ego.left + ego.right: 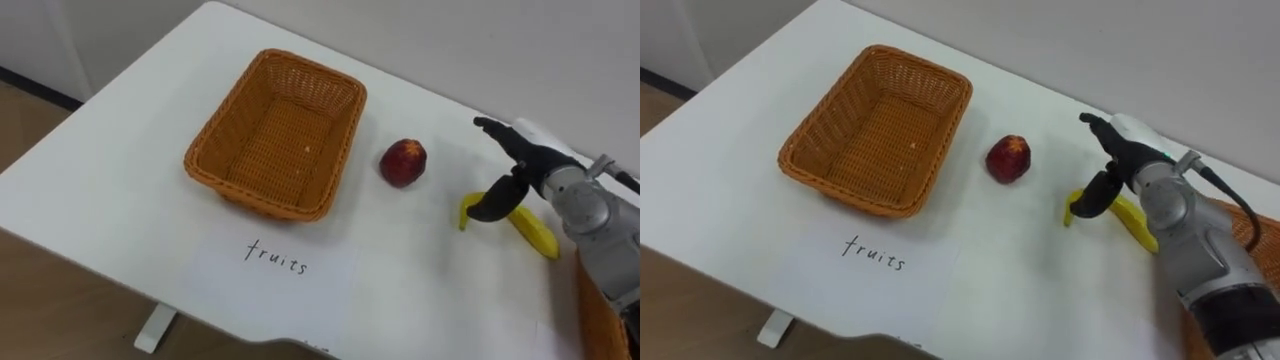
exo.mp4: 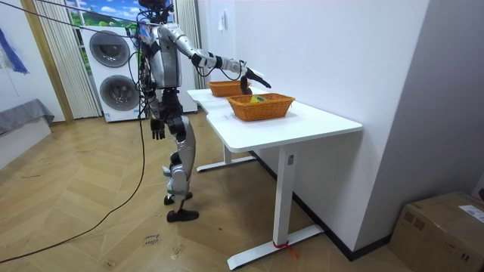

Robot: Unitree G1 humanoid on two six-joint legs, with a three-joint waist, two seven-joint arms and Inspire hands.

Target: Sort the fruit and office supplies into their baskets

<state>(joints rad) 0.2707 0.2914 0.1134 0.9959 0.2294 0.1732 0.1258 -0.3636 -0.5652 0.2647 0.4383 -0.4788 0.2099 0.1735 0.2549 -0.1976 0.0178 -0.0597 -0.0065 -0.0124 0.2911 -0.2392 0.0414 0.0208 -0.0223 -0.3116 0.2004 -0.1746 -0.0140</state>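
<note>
now the right hand [image 1: 525,165], fingers spread and empty, hovers over the banana [image 1: 535,232] at four o'clock from the red fruit [image 1: 403,162], seemingly starting the pick; next it must close on it and carry it to the basket [image 1: 275,135] at ten o'clock.

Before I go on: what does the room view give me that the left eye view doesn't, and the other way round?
Room view: the robot standing at the table's edge, left hand hanging at its side, and something yellow-green in the near basket. Left eye view: the red fruit, the banana beneath the right hand and the paper label. Both: the white table, the empty basket and that open hand stretched over the table.
</note>
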